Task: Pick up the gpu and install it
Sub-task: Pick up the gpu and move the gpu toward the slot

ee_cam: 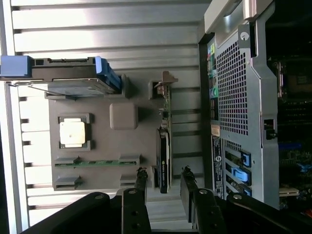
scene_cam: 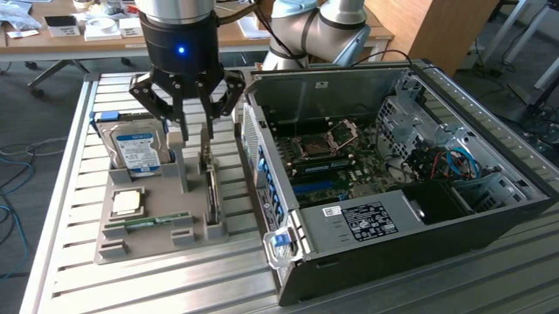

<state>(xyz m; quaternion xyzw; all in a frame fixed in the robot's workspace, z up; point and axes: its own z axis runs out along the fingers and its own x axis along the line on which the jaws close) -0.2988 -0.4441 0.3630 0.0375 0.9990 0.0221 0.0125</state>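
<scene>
**Colleague:** What's around the tool?

**Operator:** The biggest thing is the open black steel computer case [scene_cam: 419, 258], lying on its side just beside my gripper with the motherboard exposed. Through the wrist camera I see its perforated rear panel [ee_cam: 234, 87] close by one finger. Everything sits on a slatted aluminium table [scene_cam: 175, 281].

**Colleague:** And under the tool?

**Operator:** A grey moulded plastic parts tray [scene_cam: 148, 229] is below me. On the side away from the case, a silver hard drive with a blue-white label [scene_cam: 135, 147] stands in its slot.

**Colleague:** The gpu?

**Operator:** The gpu [ee_cam: 164, 156], a green circuit-board card with a black fan, stands on edge in the tray. It is right beneath my gripper [scene_cam: 194, 134] and lines up with the gap between the two fingers.

**Colleague:** Do you have hold of it?

**Operator:** No. My jaws are partly open and I'm holding nothing. Neither fingertip touches the card.

**Colleague:** Anything smaller?

**Operator:** A square silver processor chip [scene_cam: 127, 201] lies beyond the card, and nearby is a slim green memory stick [scene_cam: 153, 221].
</scene>
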